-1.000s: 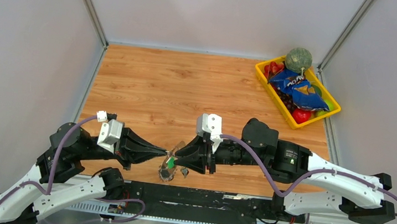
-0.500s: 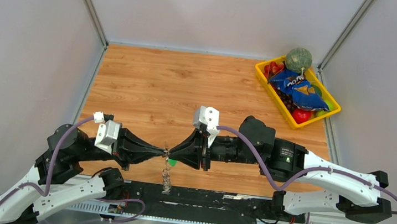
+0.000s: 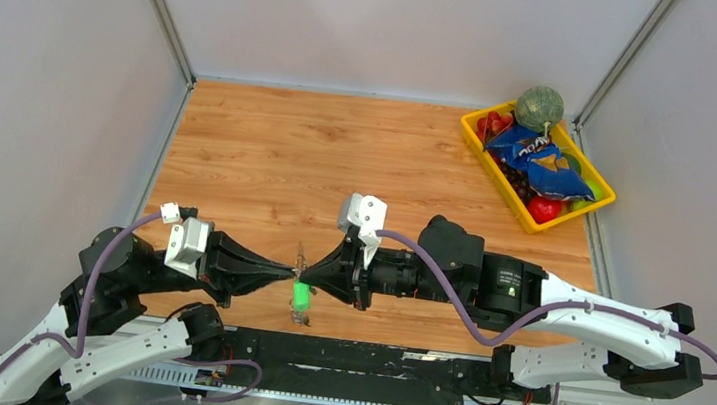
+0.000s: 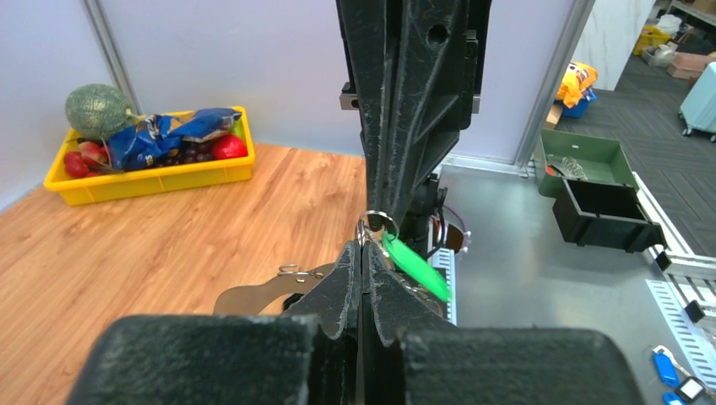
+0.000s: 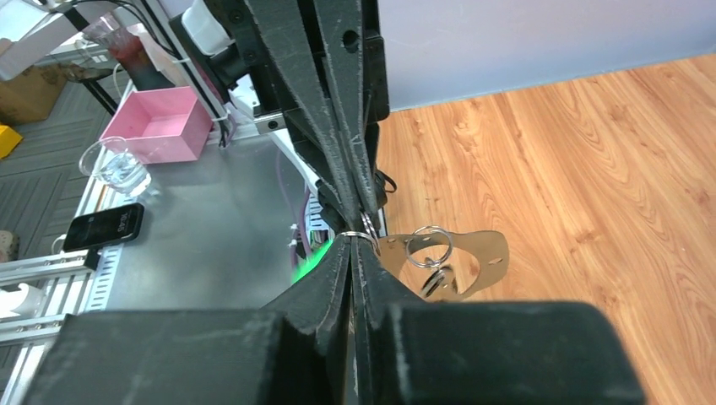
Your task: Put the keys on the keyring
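keys (image 3: 301, 297): over near table (image 3: 269, 153) edge | tray (image 3: 470, 132): far-right corner

2 grippers, 1 bunch of keys (image 3: 301, 299), 1 yellow bin (image 4: 152, 181).
The 2: left gripper (image 3: 293, 273), right gripper (image 3: 312, 276). The keys bear 1 green tag (image 4: 414, 268); the yellow bin holds 1 melon (image 4: 99, 110) and 1 blue bag (image 4: 169, 131). Elsewhere: 1 pink box (image 5: 160, 126), 1 beaker (image 5: 118, 169), 1 phone (image 5: 103, 226), 1 green bin (image 4: 583, 156), 1 black bin (image 4: 608, 215).
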